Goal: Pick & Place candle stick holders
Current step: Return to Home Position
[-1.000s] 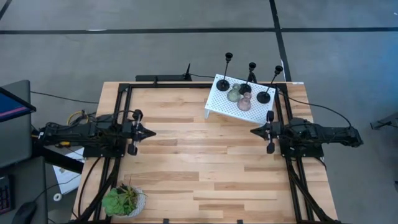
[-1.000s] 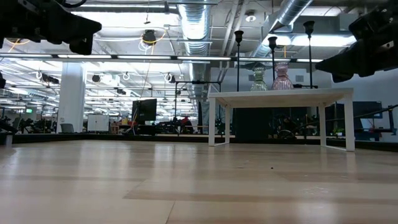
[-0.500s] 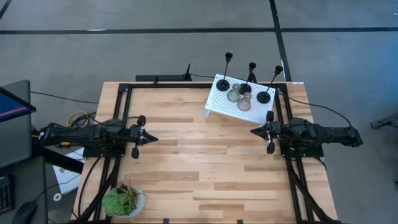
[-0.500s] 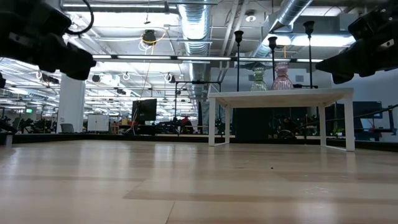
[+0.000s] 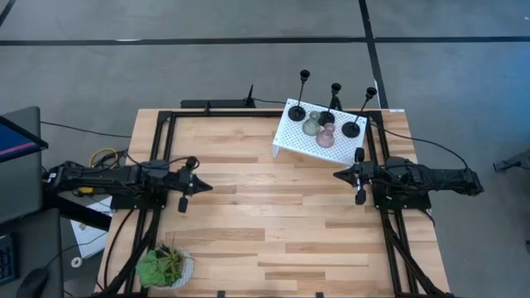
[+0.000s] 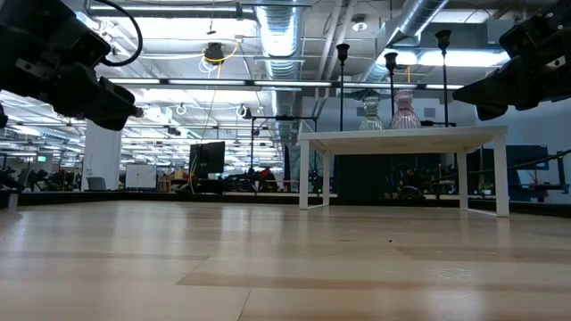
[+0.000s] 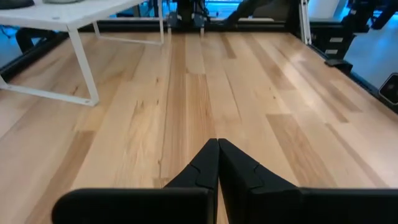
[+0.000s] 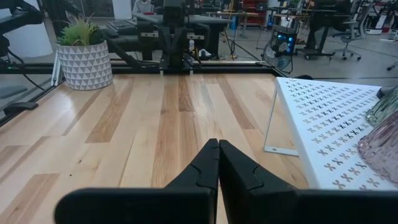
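Note:
Three tall thin black candle stick holders (image 5: 299, 96) (image 5: 331, 103) (image 5: 360, 111) stand by their round bases on the white perforated stand (image 5: 290, 141) at the table's far right. A squat grey-green holder (image 5: 311, 125) and a pinkish-brown one (image 5: 325, 137) stand between them; both show in the low view (image 6: 372, 112) (image 6: 404, 109). My left gripper (image 5: 207, 186) is shut and empty over the table's left side. My right gripper (image 5: 337, 175) is shut and empty, just near of the stand. The pinkish holder also shows in the right wrist view (image 8: 382, 146).
A small green potted plant (image 5: 163, 266) stands at the table's near left corner. A black frame (image 5: 166, 124) runs along the table's edges. Bare wood lies between the two grippers.
My left gripper has gone toward the table's right and near edges and has come down a little, staying shut. My right arm has kept still.

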### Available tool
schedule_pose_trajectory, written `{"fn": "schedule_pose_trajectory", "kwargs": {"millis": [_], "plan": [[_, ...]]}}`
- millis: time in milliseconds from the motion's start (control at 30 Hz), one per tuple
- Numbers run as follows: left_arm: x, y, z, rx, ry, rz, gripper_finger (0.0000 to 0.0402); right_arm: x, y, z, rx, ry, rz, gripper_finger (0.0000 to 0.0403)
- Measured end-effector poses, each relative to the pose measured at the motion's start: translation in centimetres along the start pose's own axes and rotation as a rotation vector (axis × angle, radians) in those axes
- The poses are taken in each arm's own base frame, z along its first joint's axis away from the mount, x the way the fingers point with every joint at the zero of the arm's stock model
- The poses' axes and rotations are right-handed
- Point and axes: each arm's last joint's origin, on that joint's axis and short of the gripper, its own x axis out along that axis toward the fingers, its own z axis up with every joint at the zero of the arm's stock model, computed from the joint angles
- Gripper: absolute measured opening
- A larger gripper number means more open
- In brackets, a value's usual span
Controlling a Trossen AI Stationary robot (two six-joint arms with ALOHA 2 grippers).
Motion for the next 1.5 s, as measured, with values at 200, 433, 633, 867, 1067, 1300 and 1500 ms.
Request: {"fn": "schedule_pose_trajectory", "kwargs": {"millis": [200, 433, 633, 867, 1067, 1300, 1500], "plan": [[0.4, 0.0, -0.4, -0.004, 0.054, -0.003, 0.0008, 0.0, 0.0, 0.0, 0.0, 0.0, 0.0, 0.0], [0.9, 0.0, -0.8, -0.007, 0.109, -0.005, 0.0008, 0.0, 0.0, 0.0, 0.0, 0.0, 0.0, 0.0], [1.3, 0.0, -1.2, -0.01, 0.152, -0.007, 0.0008, 0.0, 0.0, 0.0, 0.0, 0.0, 0.0, 0.0], [1.5, 0.0, -1.5, -0.013, 0.194, -0.009, 0.0008, 0.0, 0.0, 0.0, 0.0, 0.0, 0.0, 0.0], [1.7, 0.0, -1.7, -0.015, 0.215, -0.01, 0.0008, 0.0, 0.0, 0.0, 0.0, 0.0, 0.0, 0.0], [1.8, 0.0, -1.7, -0.014, 0.213, -0.01, 0.0008, 0.0, 0.0, 0.0, 0.0, 0.0, 0.0, 0.0], [1.8, 0.0, -1.7, -0.014, 0.213, -0.01, 0.0008, 0.0, 0.0, 0.0, 0.0, 0.0, 0.0, 0.0]]}}
